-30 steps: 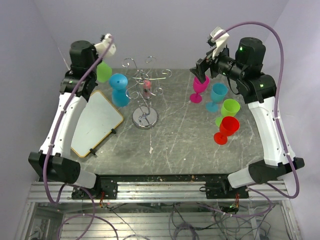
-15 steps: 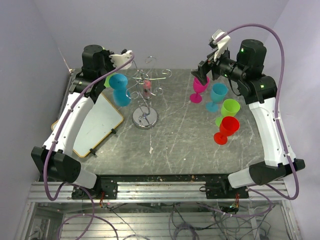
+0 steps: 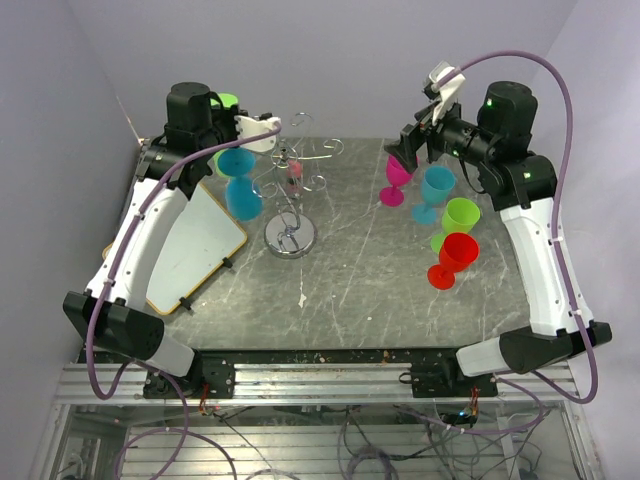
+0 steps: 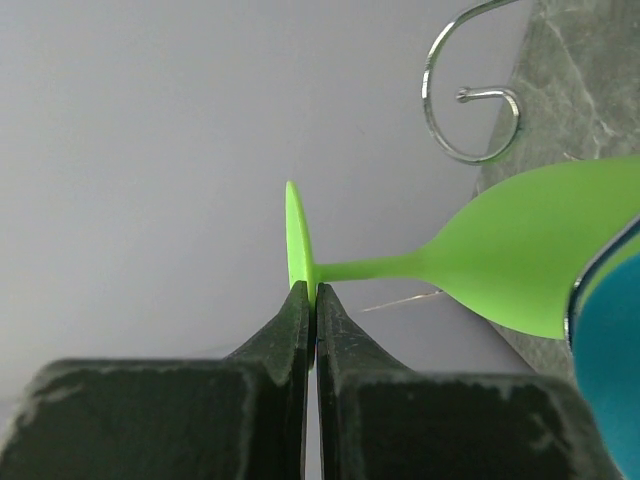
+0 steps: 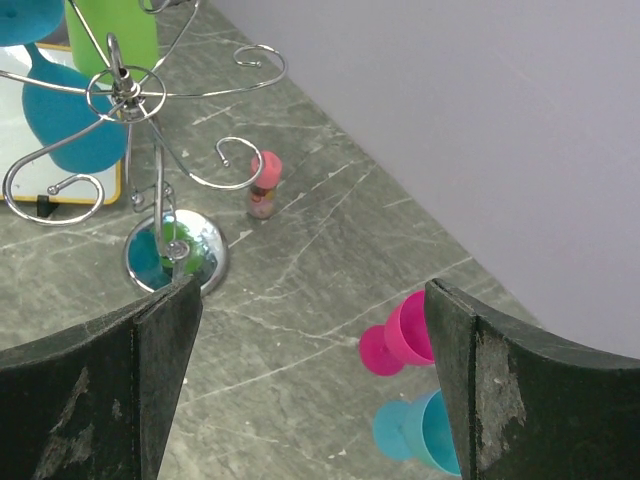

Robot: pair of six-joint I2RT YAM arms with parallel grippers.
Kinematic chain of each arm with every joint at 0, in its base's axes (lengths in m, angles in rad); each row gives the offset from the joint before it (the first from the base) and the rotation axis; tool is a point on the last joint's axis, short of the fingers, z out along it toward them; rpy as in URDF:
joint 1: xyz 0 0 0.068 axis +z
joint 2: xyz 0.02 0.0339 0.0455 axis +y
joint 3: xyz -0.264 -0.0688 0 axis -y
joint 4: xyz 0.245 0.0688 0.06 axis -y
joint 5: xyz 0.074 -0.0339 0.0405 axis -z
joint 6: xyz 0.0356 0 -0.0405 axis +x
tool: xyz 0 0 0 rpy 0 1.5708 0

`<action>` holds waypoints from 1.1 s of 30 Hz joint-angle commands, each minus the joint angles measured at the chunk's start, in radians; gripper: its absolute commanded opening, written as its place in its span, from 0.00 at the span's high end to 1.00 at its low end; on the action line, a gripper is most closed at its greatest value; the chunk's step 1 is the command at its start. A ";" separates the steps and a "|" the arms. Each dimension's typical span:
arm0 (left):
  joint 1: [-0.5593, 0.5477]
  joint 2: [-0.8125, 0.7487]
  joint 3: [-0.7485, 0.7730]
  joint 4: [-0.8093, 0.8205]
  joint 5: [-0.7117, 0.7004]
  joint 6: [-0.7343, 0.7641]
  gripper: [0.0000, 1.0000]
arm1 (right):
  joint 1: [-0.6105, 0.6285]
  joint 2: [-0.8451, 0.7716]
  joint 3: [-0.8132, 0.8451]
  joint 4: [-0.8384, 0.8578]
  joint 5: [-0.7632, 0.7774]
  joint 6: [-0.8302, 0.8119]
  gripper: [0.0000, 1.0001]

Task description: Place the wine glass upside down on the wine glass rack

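Black left jaws are shut on the thin foot of the lime-green plastic wine glass (image 4: 520, 250), the arm raised at the far left of the grey stone bench (image 3: 380, 290). The glass's stem runs crosswise to the jaws, with the bowl beside a blue glass (image 3: 240, 185) on the silver wire rack (image 3: 290, 238). The right jaws stand wide open above a pink glass (image 3: 396, 180).

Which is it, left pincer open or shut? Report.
Shut: the left pincer clamps the green wine glass by the edge of its foot, no gap showing.
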 commanded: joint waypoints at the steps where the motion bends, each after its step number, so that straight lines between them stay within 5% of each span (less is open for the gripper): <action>1: -0.011 0.015 0.036 -0.056 0.107 0.108 0.93 | -0.012 -0.034 -0.017 0.028 -0.023 0.011 0.08; 33: -0.034 0.114 0.198 -0.285 0.358 0.314 0.93 | -0.066 -0.054 -0.046 0.050 -0.077 0.031 0.08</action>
